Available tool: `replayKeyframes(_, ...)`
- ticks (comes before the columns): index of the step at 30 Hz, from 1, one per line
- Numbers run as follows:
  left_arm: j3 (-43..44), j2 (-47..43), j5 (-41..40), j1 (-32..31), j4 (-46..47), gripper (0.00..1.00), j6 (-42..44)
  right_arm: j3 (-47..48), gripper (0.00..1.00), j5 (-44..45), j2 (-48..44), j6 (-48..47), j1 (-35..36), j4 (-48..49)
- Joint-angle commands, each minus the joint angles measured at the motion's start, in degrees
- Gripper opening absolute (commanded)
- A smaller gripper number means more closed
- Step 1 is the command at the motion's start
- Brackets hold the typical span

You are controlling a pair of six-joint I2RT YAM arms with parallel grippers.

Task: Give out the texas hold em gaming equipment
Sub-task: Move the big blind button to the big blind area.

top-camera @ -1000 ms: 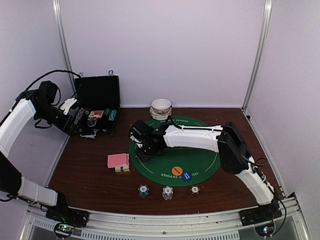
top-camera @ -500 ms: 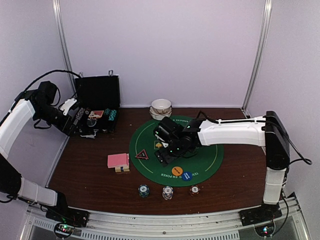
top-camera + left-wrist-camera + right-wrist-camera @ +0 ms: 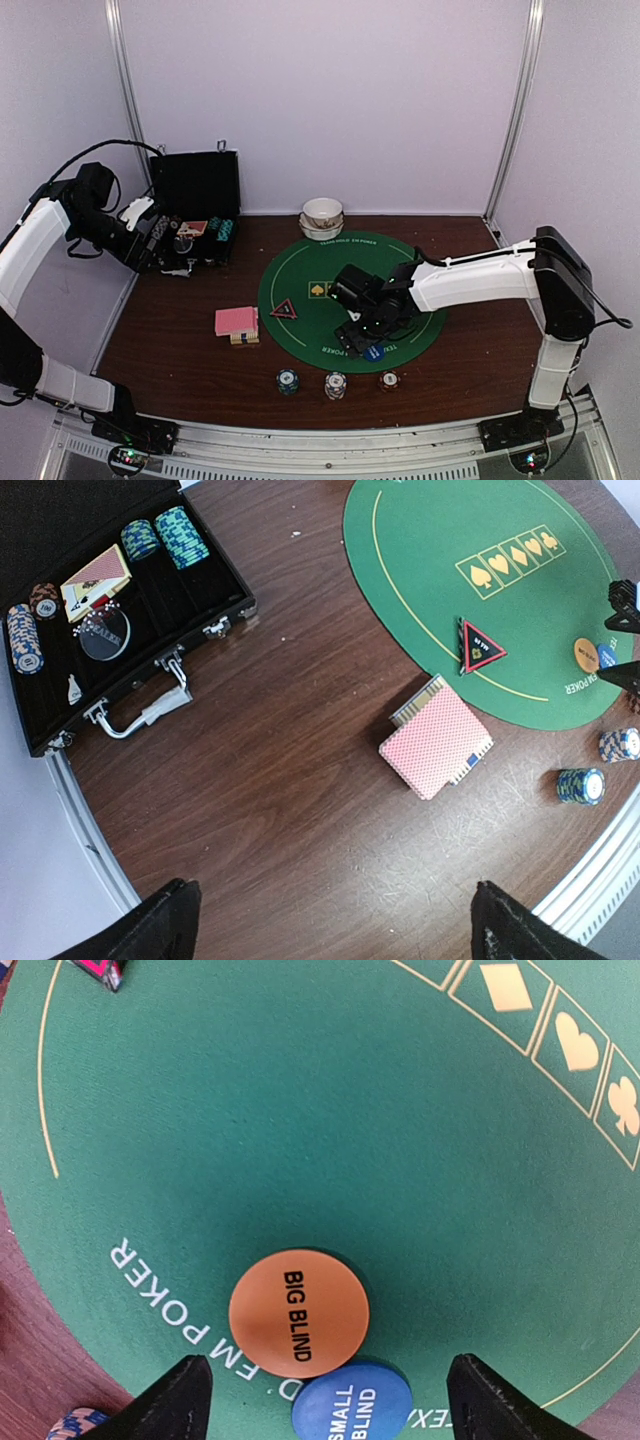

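My right gripper (image 3: 362,333) is open and empty, hovering low over the orange "BIG BLIND" disc (image 3: 299,1312) and the blue "SMALL BLIND" disc (image 3: 352,1400) at the near edge of the green mat (image 3: 400,290). The two discs touch and lie between my fingers (image 3: 335,1400). The red-rimmed triangle marker (image 3: 284,309) lies on the mat's left edge. A pink-backed card deck (image 3: 236,321) lies left of the mat. Three chip stacks (image 3: 288,381), (image 3: 335,385), (image 3: 389,380) stand in a row in front. My left gripper (image 3: 165,245) is open and empty, high beside the case.
The open black case (image 3: 195,200) stands at the back left with teal chips (image 3: 165,537), a card (image 3: 95,580) and more chips inside. Stacked white bowls (image 3: 322,217) stand behind the mat. Walls close in both sides.
My right gripper has let go of the triangle marker at the mat's left edge and swung right and nearer, now over the two discs. The left arm has not moved.
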Motion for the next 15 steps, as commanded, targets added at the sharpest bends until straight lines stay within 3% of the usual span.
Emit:
replayKeyframes(1,1.3,-0.3,1.0,0.4,-0.5,0.98,0.7,0.2,0.8,-1.1,1.2,0.9,-0.2,2.2)
replayKeyframes(15,1.8,-0.4,0.9,0.4,-0.7,0.98,0.8,-0.2,0.66,-3.1,5.4,1.6,-0.3,4.3)
